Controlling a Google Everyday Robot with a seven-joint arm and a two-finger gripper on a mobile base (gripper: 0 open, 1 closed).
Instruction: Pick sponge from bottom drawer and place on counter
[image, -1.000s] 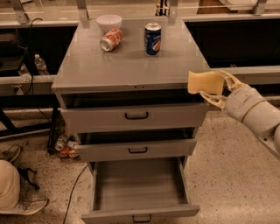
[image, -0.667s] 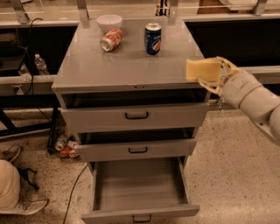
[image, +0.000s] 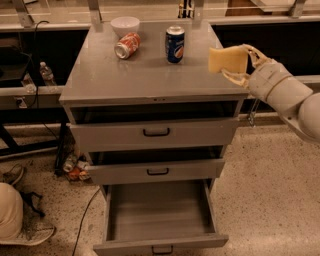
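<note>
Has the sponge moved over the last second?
Yes. Held in the jaws of the gripper, the sponge has risen and edged left, from level with the front edge of the counter to above its right edge.

At the counter (image: 145, 75) rim, the sponge (image: 226, 60) hides part of the gripper (image: 240, 63).

gripper (image: 242, 64) holding sponge (image: 225, 59) at counter (image: 140, 80) edge, blue can (image: 175, 45) near, front free

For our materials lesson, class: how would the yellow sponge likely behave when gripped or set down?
Probably soft: the sponge looks pinched where the gripper, at the counter's right edge, clamps it. Likely light: one pinch carries it. Its flat faces should not roll.
</note>
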